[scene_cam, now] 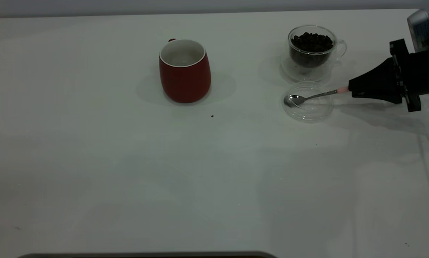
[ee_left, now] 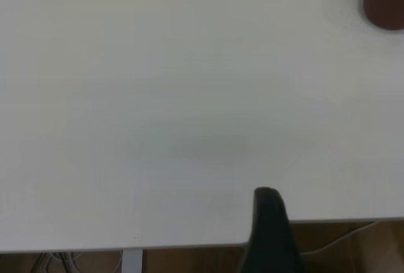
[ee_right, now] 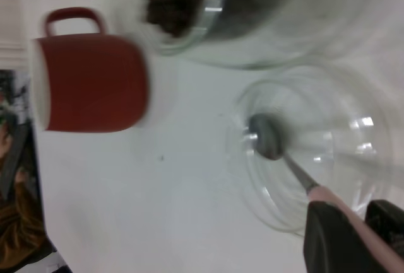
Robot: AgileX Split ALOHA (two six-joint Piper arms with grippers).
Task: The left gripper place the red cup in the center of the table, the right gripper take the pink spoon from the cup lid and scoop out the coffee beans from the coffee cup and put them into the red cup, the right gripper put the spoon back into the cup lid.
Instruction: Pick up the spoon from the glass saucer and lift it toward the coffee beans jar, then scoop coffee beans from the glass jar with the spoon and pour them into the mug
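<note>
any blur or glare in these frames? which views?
Exterior view: sharp, with soft shadows around the red cup and under the right hand. Right wrist view: red cup and coffee cup smeared by blur, bright glints on the cup lid. Left wrist view: soft, flat light on the table.

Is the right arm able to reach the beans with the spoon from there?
Probably yes. The right gripper holds the spoon over the lid, and the open coffee cup of beans stands just behind the lid, with nothing between.
</note>
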